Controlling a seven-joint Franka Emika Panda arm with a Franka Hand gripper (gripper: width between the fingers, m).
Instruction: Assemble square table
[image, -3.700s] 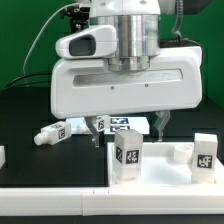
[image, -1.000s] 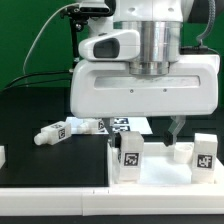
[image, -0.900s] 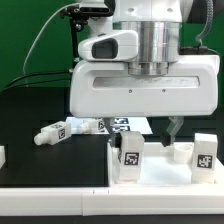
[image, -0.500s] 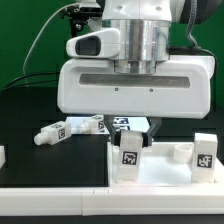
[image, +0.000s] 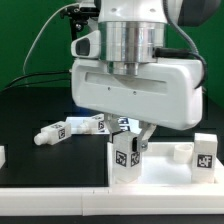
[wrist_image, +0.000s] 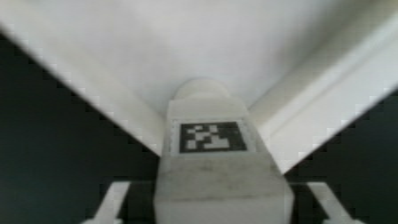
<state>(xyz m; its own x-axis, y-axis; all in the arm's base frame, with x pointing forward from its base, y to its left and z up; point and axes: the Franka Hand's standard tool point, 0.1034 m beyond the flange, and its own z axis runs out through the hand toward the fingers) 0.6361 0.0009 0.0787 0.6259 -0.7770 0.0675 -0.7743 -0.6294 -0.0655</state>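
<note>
Gripper (image: 131, 140) sits low at centre frame, its white body tilted, with fingers (wrist_image: 118, 204) on either side of the short white plastic tagged leg (image: 124, 157). The pads actually press on it. That leg stands upright at the left edge of the large white square plastic panel (image: 165, 172), lower right of the frame. A second upright tagged leg (image: 205, 152) stands far right. Over at left, a lying tagged leg (image: 55, 133) rests on the black table (image: 30, 105).
</note>
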